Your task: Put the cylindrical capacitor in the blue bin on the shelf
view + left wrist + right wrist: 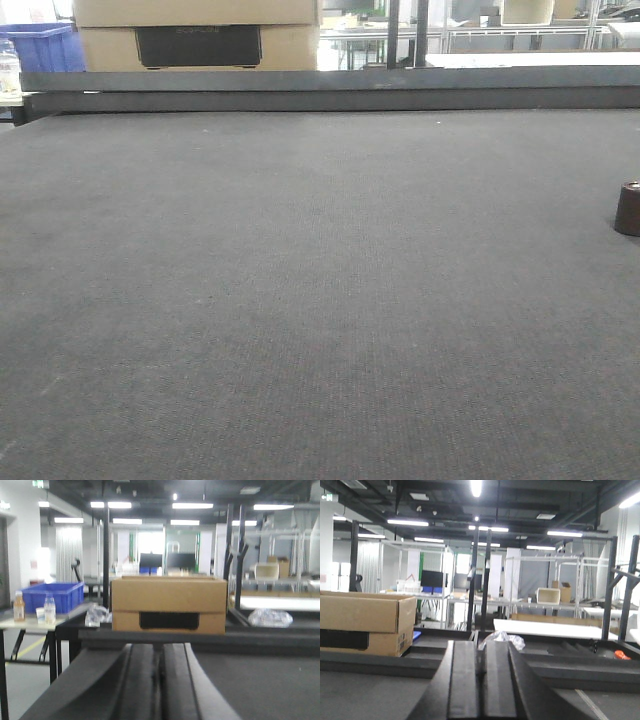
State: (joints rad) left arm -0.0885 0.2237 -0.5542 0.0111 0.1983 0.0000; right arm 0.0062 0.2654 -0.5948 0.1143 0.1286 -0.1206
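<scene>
Currently | cylindrical capacitor point(628, 208): upright on dark surface point(300, 300), at right edge of front view | left end effector point(161, 652): fingers together | right end effector point(481, 655): fingers together

**Cylindrical capacitor point(629, 208) upright at the desk's right side**

I saw it standing on the dark desk point(300, 300), a squat, dark brown-maroon cylinder with a slightly rounded top, partly cut off by the front view's right edge. A blue bin point(52, 596), open-topped, sat well apart, beyond the desk's far left corner.
</scene>
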